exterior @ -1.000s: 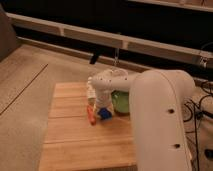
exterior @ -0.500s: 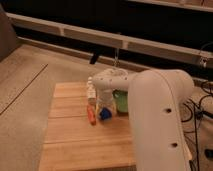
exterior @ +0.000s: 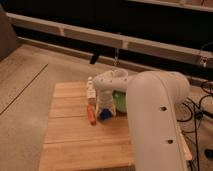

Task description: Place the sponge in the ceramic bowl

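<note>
Arm filled the near right, over the wooden table. Gripper was low above the tabletop; it was partly open. Sponge sat at the gripper's tip, outside the bowl, which lay just behind the gripper to the right. Orange stick lay just left of the gripper. White object stood farther back on the left.

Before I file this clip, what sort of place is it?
Probably a lab or test area: a wooden table stands on speckled floor, a pale rail runs along a dark wall, and cables trail beside the table. The end effector is low over the table by the sponge and ceramic bowl.
</note>
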